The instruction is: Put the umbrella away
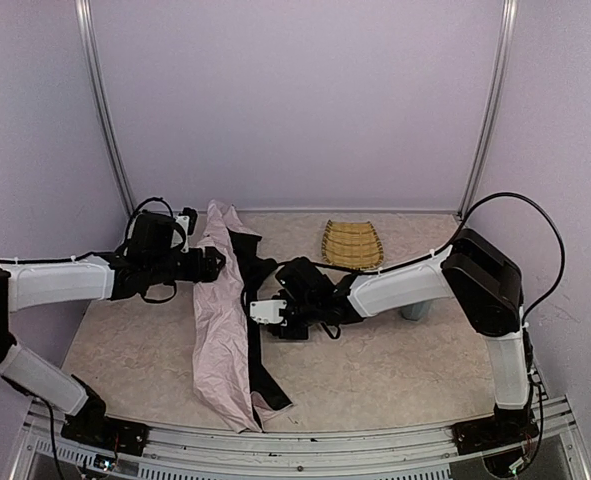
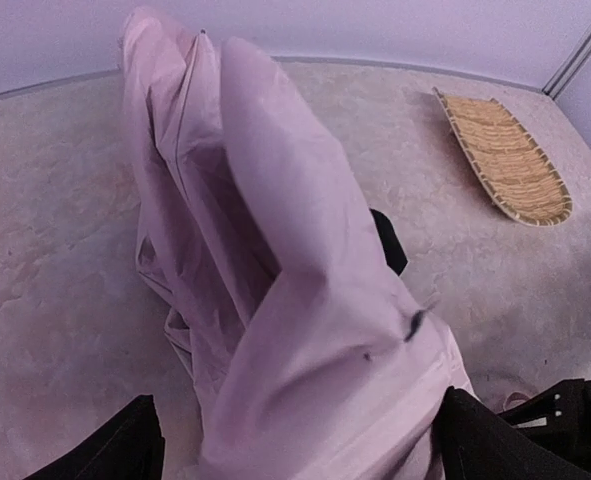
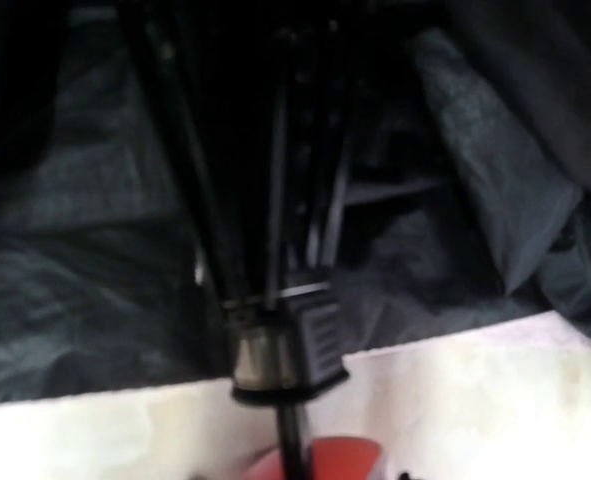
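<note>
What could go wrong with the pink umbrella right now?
1. The right gripper is close in among the umbrella's thin black ribs; it might pinch and bend one instead of catching the shaft.
2. Loose pink fabric sits between the left gripper's open fingers; it could slip out or snag if pulled.

Beige mottled table (image 1: 395,370): 1 collapsed pink umbrella (image 1: 218,320) lying lengthwise mid-table; 1 woven yellow tray (image 1: 352,244) near back right.

Soft even light overhead; right wrist view dark, blurred against the umbrella (image 3: 285,345).
</note>
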`<state>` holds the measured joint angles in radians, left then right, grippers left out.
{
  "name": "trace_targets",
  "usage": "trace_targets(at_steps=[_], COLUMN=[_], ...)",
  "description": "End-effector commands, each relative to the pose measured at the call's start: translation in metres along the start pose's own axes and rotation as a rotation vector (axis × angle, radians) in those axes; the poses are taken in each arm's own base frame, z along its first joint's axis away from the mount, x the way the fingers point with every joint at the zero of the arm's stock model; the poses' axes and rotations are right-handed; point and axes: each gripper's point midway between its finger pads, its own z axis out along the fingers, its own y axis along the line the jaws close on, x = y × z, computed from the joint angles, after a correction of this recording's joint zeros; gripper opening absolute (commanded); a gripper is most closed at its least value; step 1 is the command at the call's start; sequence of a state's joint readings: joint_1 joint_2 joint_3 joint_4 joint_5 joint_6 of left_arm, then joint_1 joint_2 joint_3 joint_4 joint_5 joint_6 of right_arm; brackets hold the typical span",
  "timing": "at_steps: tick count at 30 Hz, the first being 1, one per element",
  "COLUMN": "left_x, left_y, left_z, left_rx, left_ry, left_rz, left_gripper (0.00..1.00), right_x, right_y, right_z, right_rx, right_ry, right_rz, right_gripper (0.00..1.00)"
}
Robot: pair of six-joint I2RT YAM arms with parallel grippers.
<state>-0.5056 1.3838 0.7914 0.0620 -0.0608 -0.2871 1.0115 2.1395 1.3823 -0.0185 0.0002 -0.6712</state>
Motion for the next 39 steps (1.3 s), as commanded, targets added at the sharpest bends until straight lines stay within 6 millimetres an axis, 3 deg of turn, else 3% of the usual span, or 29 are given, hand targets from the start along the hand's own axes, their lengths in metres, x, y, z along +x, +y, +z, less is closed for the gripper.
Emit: trace_targets(at_steps=[1,3,8,11,17,22,26,31,36,39], left_x=[0.016,0.031,0.070,0.095,0.121,0.129,0.134,0.136,0.137,0.138], left_y=[0.000,0.004,0.018,0.023,0.026,0.029,0.031,0.031,0.031,0.031], left_z=[0.025,0.040,0.068,0.082,0.084,0.082,0.085,0.085,0.086,0.086], left_rx=[0.032,0.019,-0.029,-0.042,-0.026,-0.027,-0.030,-0.026,-0.022,-0.023], left_ry=[0.039,0.091,0.221,0.297,0.333,0.343,0.351,0.353,0.357,0.358], left_rz=[0.034,0.053,0.081,0.088,0.059,0.074,0.077,0.081,0.088,0.084], left_gripper=[0.93,0.93,0.93,0.92,0.90,0.91,0.91,0.91,0.91,0.91], right_x=[0.008,-0.002,-0.028,-0.040,-0.071,-0.121,-0.135,-0.135,-0.103,-0.091], right_y=[0.013,0.008,-0.003,0.004,0.061,0.126,0.166,0.183,0.182,0.189], right_z=[-0.001,-0.014,-0.061,-0.087,-0.109,-0.120,-0.114,-0.095,-0.056,-0.046], right_rx=[-0.053,-0.050,-0.030,-0.006,-0.032,-0.195,-0.325,-0.367,-0.315,-0.321], right_ry=[0.022,-0.006,-0.077,-0.092,-0.037,-0.110,-0.143,-0.169,-0.042,-0.014], right_rz=[0.036,0.069,0.155,0.174,0.065,-0.022,-0.065,-0.099,-0.105,-0.104], right_gripper=[0.47,0.55,0.63,0.67,0.77,0.89,1.00,1.00,0.89,0.77])
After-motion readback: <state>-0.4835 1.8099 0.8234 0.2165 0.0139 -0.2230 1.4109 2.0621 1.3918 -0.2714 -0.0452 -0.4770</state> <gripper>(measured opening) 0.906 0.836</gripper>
